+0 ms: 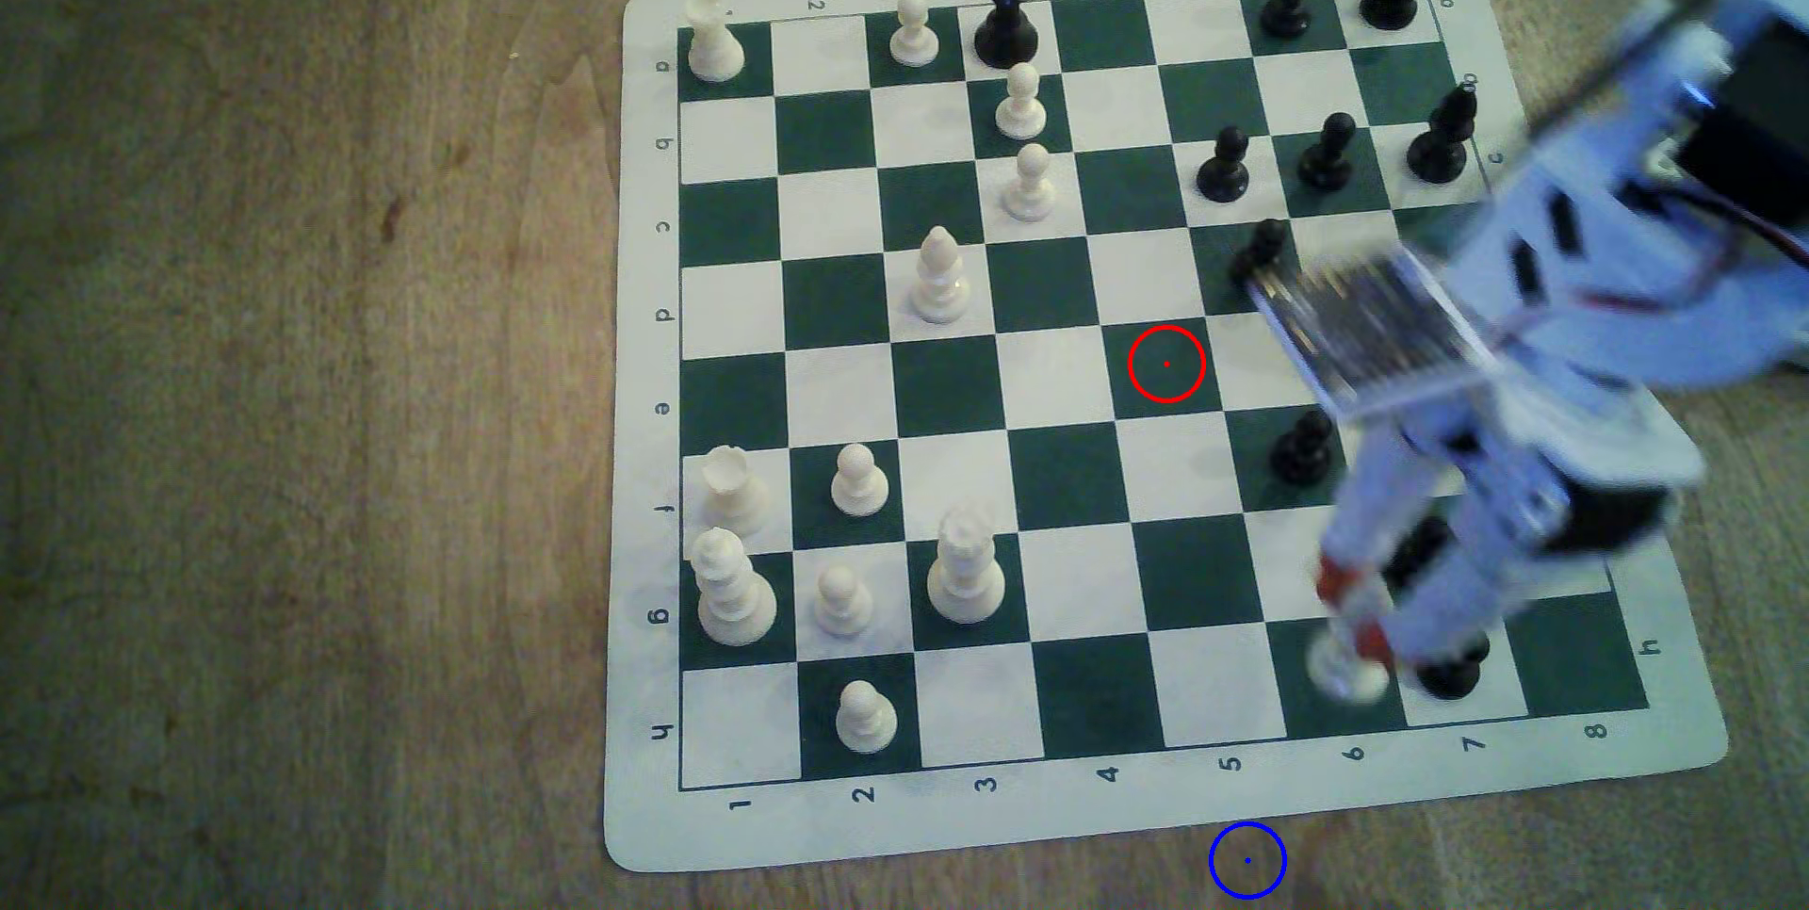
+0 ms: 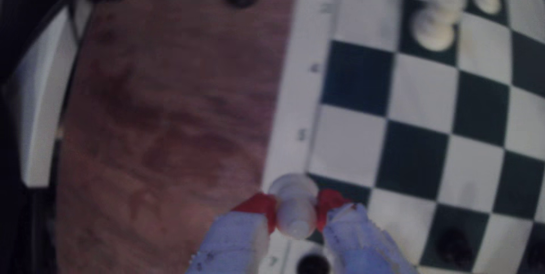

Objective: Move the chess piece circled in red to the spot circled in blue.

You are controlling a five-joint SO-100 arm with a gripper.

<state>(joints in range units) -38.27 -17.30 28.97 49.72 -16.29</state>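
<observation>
My gripper (image 1: 1349, 621) is shut on a small cream-white pawn (image 1: 1347, 667), the chess piece of the task, which looks blurred over the green square near the board's front edge by the number 6. In the wrist view the red-tipped fingers (image 2: 259, 207) pinch the pawn (image 2: 295, 203) at its neck, the gripper (image 2: 296, 210) sitting over the board's white border. The red ring (image 1: 1165, 363) marks a bare green square mid-board. The blue ring, the spot (image 1: 1246, 860), lies on brown tabletop just below the board's front border, to the exterior view's left of the pawn.
A black piece (image 1: 1451, 670) stands right beside the gripper and another black pawn (image 1: 1302, 448) behind it. White pieces (image 1: 964, 568) cluster at the board's (image 1: 1106, 812) front left in the exterior view. Wood table (image 1: 294, 382) surrounds the mat.
</observation>
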